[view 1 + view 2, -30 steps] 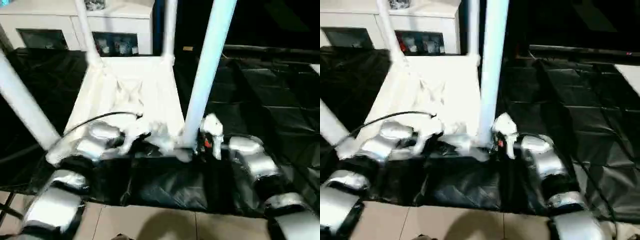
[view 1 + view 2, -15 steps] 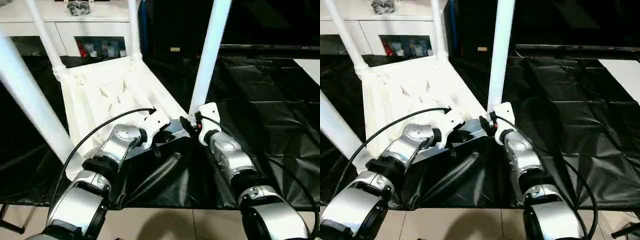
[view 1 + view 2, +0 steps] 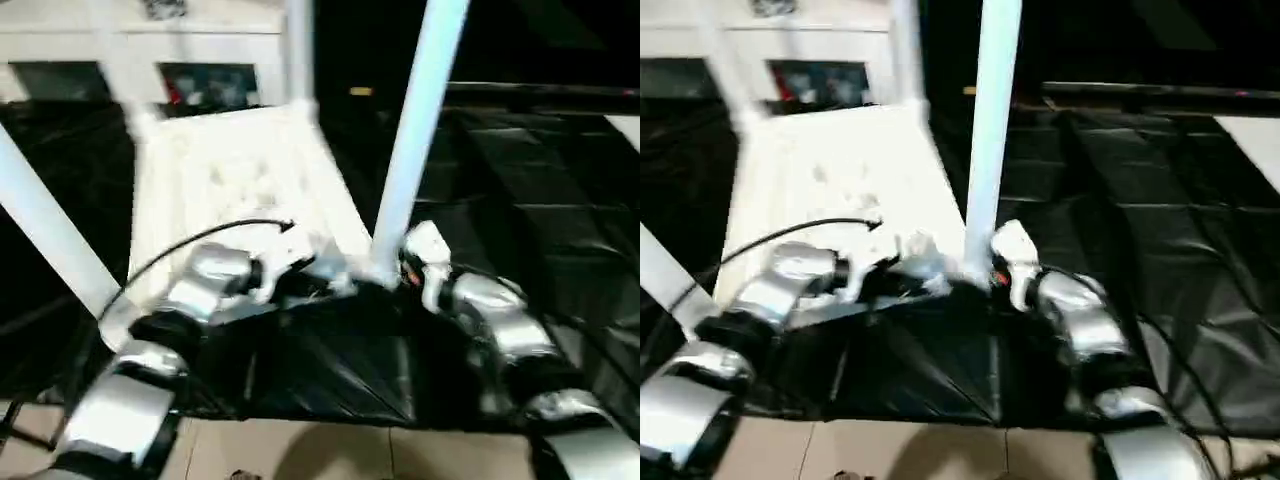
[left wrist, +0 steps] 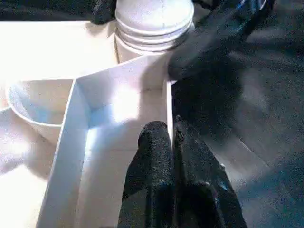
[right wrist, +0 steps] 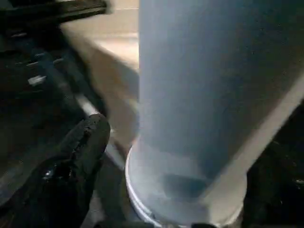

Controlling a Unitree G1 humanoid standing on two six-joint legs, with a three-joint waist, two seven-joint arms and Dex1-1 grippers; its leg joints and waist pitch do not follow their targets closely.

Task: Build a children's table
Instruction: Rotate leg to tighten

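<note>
The children's table lies upside down: the white ribbed tabletop (image 3: 230, 170) rests on black sheeting with white legs standing up from its corner sockets. The near right leg (image 3: 410, 150) rises from its socket (image 4: 154, 19). My left gripper (image 4: 171, 135) is shut, its two black fingers pinching the tabletop's thin rim wall just beside that socket. My right gripper (image 3: 392, 272) sits at the foot of the same leg (image 5: 199, 95), open, with one finger (image 5: 85, 152) standing clear of the tube. Another leg (image 3: 50, 230) slants up at the near left.
A white cabinet (image 3: 120, 60) with glass doors stands behind the table. Creased black sheeting (image 3: 540, 200) covers the ground to the right and bunches up in front of my arms. Light floor tiles (image 3: 330, 455) show at the near edge.
The whole picture has shifted and tilted with the camera. Both grippers stay at the tabletop's near right corner, and the table itself has turned.
</note>
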